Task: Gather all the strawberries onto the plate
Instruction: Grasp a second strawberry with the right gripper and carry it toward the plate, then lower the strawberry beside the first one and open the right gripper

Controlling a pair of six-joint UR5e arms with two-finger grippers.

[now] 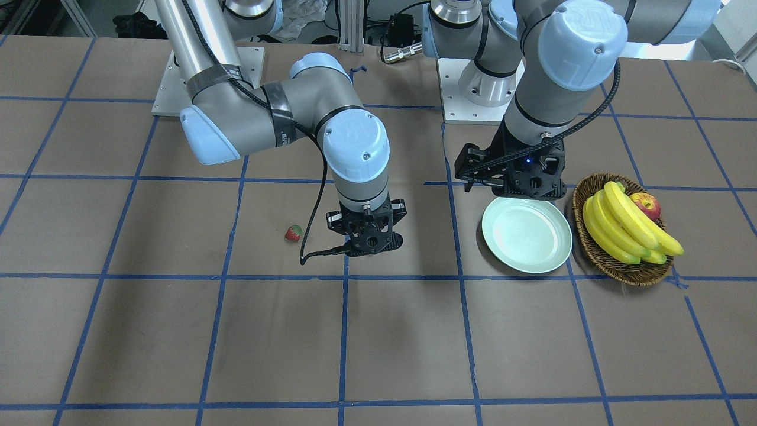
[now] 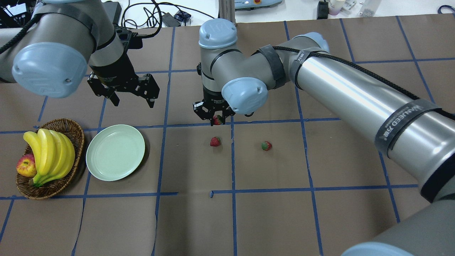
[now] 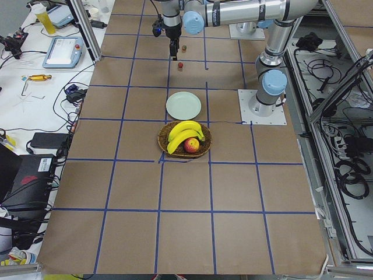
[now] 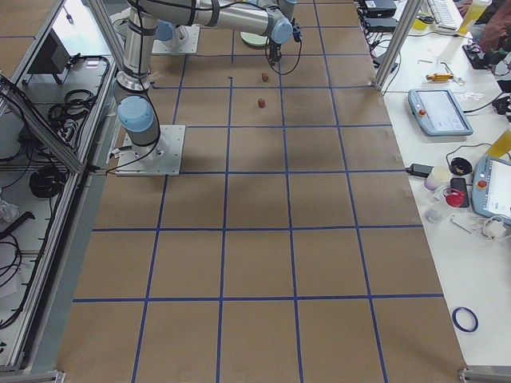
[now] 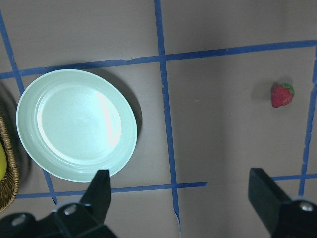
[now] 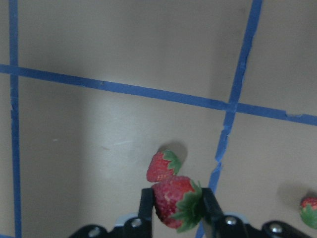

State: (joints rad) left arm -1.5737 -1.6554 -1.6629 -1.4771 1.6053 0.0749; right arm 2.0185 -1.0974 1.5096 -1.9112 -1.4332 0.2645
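Strawberries: three, none in plate. One strawberry (image 6: 176, 202) is pinched between the fingers of the right tool (image 2: 214, 116), green cap toward the camera in the right wrist view, held above the bench (image 2: 270, 213). Second strawberry (image 2: 215, 141) lies on bench just beside a blue tape line, almost under the right tool. Third strawberry (image 2: 266, 145) lies on bench further to the robot's right, apart from the second. Plate (image 2: 115, 153) is on the robot's left side, nothing on it, just beside the wicker basket (image 2: 73, 128), rims close; cannot tell if touching. Basket holds bananas (image 2: 49, 149) and an apple (image 2: 25, 165). Left tool (image 2: 133, 103) hovers beyond the plate's far edge, fingers spread wide, gripping nothing.
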